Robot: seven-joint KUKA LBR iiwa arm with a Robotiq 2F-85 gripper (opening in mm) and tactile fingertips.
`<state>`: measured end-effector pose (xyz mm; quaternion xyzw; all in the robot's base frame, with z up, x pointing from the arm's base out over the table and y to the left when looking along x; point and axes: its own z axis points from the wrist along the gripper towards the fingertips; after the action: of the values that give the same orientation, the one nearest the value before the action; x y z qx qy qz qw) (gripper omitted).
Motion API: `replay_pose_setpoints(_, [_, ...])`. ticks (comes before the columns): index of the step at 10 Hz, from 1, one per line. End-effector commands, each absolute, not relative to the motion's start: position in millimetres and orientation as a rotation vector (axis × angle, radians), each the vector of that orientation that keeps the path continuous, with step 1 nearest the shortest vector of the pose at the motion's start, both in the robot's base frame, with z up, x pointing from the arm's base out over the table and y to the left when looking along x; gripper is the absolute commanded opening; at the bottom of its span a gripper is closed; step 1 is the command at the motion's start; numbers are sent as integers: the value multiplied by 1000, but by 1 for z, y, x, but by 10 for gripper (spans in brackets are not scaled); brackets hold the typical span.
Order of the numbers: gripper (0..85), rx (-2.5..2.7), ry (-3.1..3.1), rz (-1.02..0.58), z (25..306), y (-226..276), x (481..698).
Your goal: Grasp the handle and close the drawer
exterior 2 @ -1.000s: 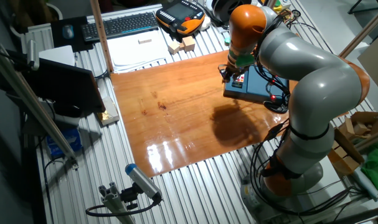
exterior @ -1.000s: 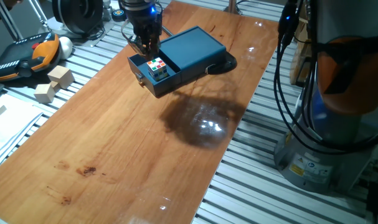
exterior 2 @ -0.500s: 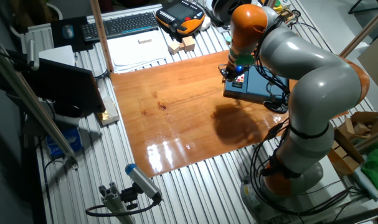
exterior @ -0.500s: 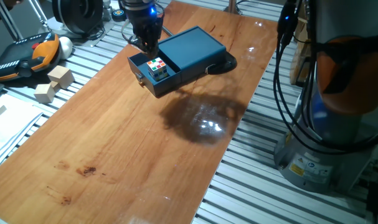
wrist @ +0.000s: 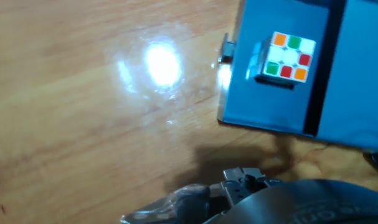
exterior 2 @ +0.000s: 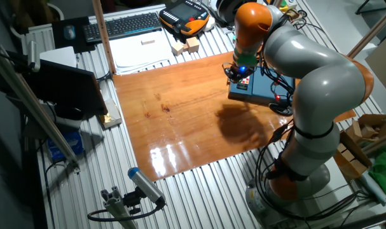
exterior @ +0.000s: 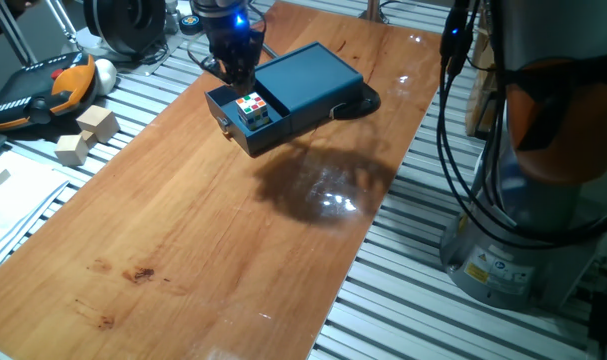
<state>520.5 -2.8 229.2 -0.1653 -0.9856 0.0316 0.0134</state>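
Note:
The dark teal drawer stands pulled out of its matching flat box at the table's far end. A multicoloured puzzle cube sits in the tray. The handle is a tiny pale knob on the drawer's front face. In the hand view the handle sticks out to the left of the drawer, beside the cube. My gripper hangs well above the drawer's far corner and holds nothing. Its fingers are too small and too close together for me to read their gap. The other fixed view shows my gripper over the drawer.
Wooden blocks and an orange teach pendant lie left of the table on the slatted bench. A dark cable loop lies beside the box. The arm's base and hanging cables stand at the right. A keyboard lies beyond the table.
My gripper has turned slightly in place over the drawer's far corner. The drawer, cube and box have not moved.

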Motion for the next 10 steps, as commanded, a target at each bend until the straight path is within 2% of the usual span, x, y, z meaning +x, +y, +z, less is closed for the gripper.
replay_pose_setpoints(1, [20, -726, -3019, 99, 228, -3, 521])
replay_pose_setpoints(10, [20, -1346, -2838, 103, 219, -15, 522])
